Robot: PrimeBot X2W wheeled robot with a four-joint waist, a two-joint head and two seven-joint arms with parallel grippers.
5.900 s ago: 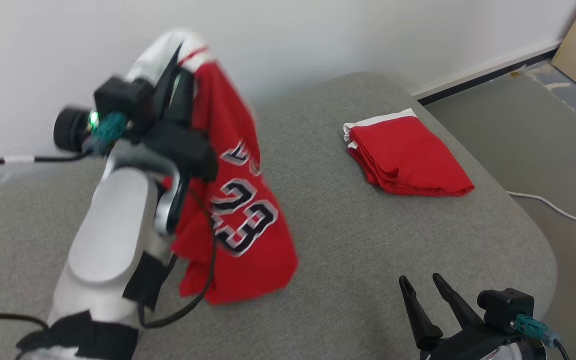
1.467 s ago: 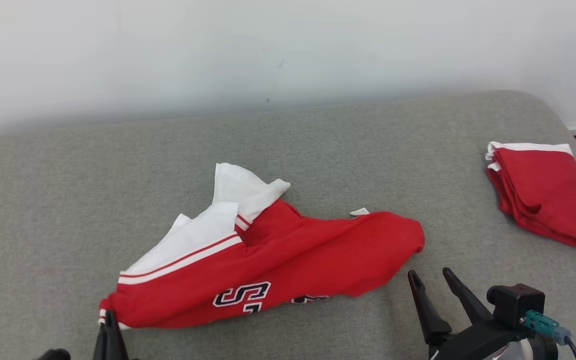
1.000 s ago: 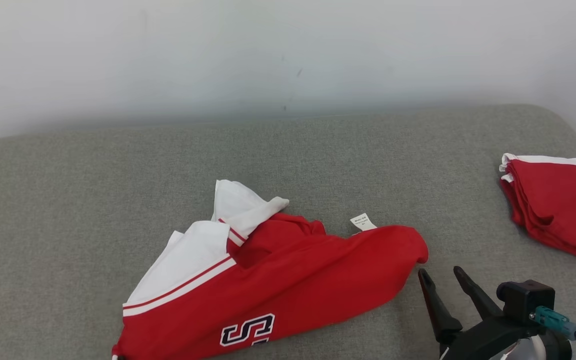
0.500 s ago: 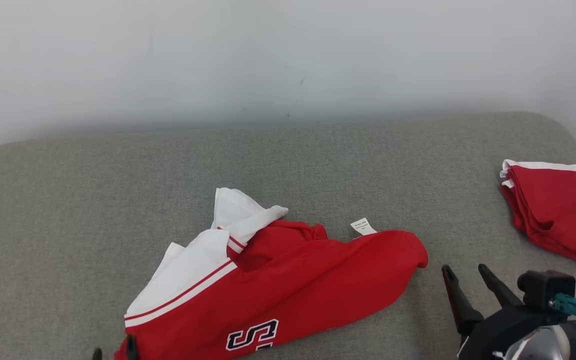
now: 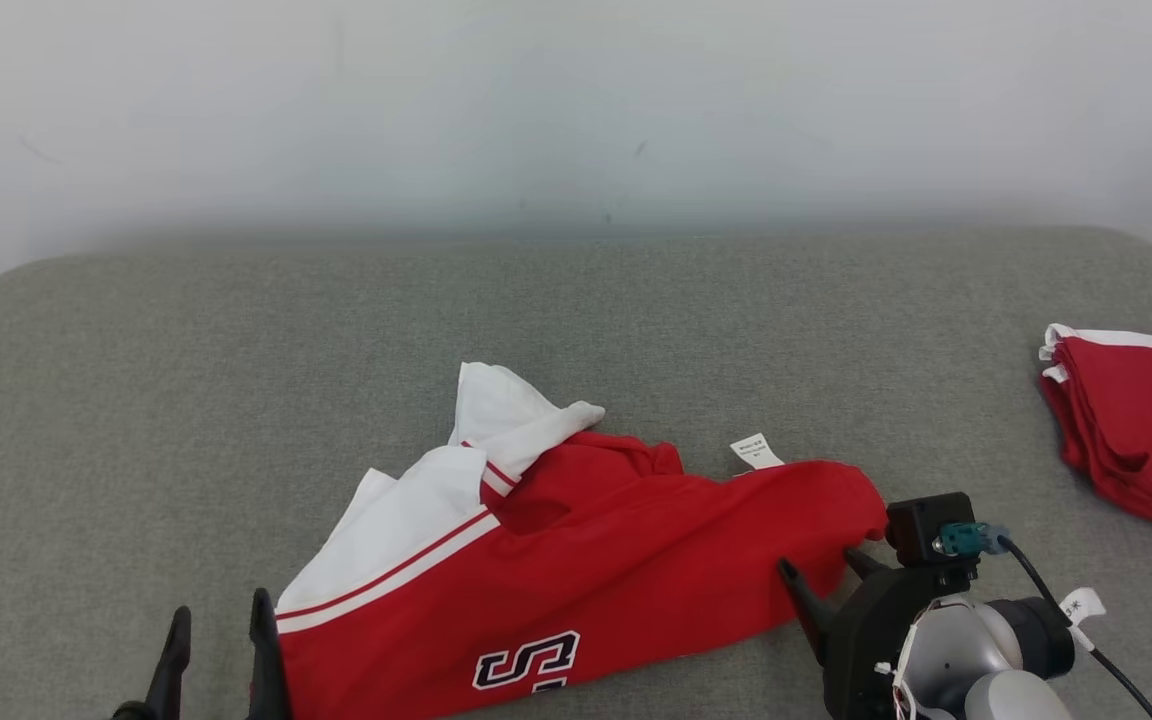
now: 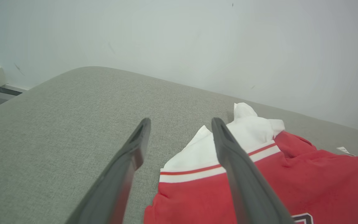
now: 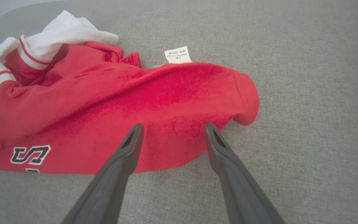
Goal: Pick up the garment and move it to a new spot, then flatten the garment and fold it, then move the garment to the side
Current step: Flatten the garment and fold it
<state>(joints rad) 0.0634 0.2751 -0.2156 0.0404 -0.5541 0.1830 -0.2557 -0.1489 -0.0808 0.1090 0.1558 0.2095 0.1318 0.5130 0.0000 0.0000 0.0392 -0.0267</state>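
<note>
The garment (image 5: 586, 560), red with white panels and dark lettering, lies crumpled on the grey cushion (image 5: 236, 350). At its left corner my left gripper (image 5: 221, 610) stands open, one finger over the white-striped edge (image 6: 197, 172) and nothing held. In the left wrist view the left gripper (image 6: 180, 121) points along the garment (image 6: 259, 174). My right gripper (image 5: 818, 565) is open at the garment's right end, its fingertips over the red cloth (image 7: 135, 93). In the right wrist view the right gripper (image 7: 173, 126) has cloth below the gap between its fingers.
A folded red and white garment (image 5: 1136, 440) lies at the cushion's right edge. A white label (image 5: 756, 452) sticks out behind the crumpled garment. A pale wall (image 5: 576, 100) runs along the back. Bare grey cushion lies to the left and behind.
My left gripper has opened and let go of the garment's left corner. The right gripper has swung left onto the garment's right end. The camera has shifted slightly.
</note>
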